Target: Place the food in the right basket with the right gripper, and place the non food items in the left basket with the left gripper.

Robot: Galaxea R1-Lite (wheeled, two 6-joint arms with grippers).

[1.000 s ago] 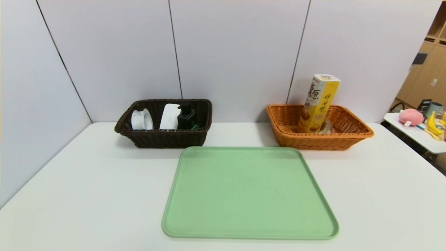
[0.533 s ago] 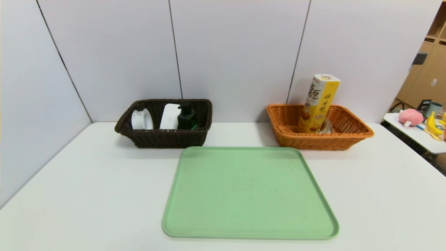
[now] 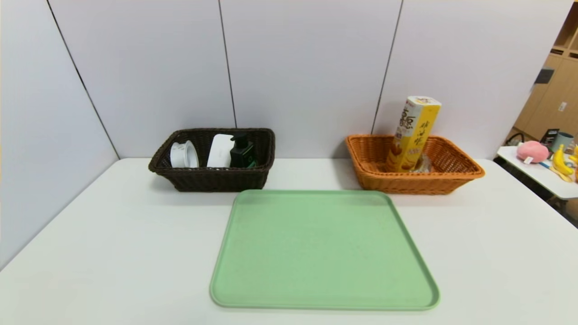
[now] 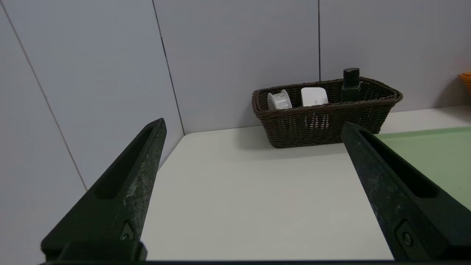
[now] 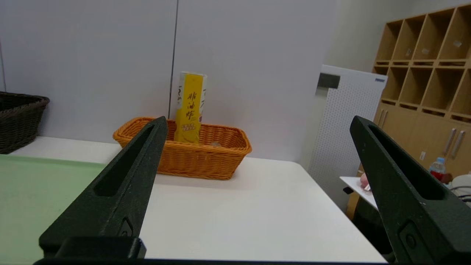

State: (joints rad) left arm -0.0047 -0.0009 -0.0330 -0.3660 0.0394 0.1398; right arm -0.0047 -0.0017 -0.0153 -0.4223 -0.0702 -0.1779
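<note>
The dark brown left basket (image 3: 212, 177) holds a white round container (image 3: 184, 155), a flat white case (image 3: 219, 151) and a black pump bottle (image 3: 241, 151). The tall yellow snack box (image 3: 413, 134) stands tilted in the orange right basket (image 3: 413, 183), with a small clear-wrapped snack pack (image 3: 422, 165) beside it. Neither arm shows in the head view. My left gripper (image 4: 252, 127) hangs open and empty over the near left of the table, far short of the left basket (image 4: 323, 119). My right gripper (image 5: 257, 123) is open and empty over the near right, short of the right basket (image 5: 191, 160).
A bare green tray (image 3: 323, 250) lies mid-table in front of both baskets. Grey partition walls (image 3: 307, 67) close off the back and left. A side table (image 3: 539, 174) with a pink toy and bananas stands off to the right, beyond the table edge.
</note>
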